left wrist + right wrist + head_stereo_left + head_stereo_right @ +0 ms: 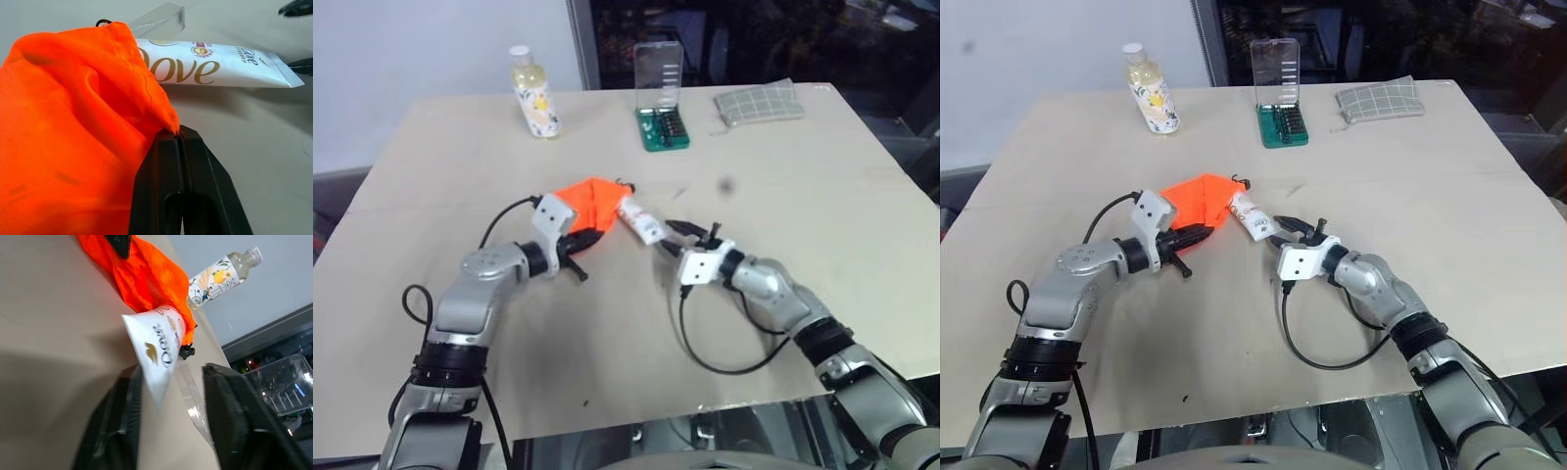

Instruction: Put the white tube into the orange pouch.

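White tube (640,221) is lying on the table (822,196) with its cap end poking into the orange pouch (592,203), crimped end sticking out toward 4 o'clock. Left gripper (590,238) is pinching the pouch's fabric tight, while the right gripper (677,235) is sitting with fingers apart around the tube's tail, not really squeezing it.

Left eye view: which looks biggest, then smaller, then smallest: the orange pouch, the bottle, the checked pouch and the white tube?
1. orange pouch
2. grey checked pouch and clear bottle: look about alike, and both sit farther from the camera, so no ranking.
3. white tube: smallest, its end tucked in the pouch mouth.
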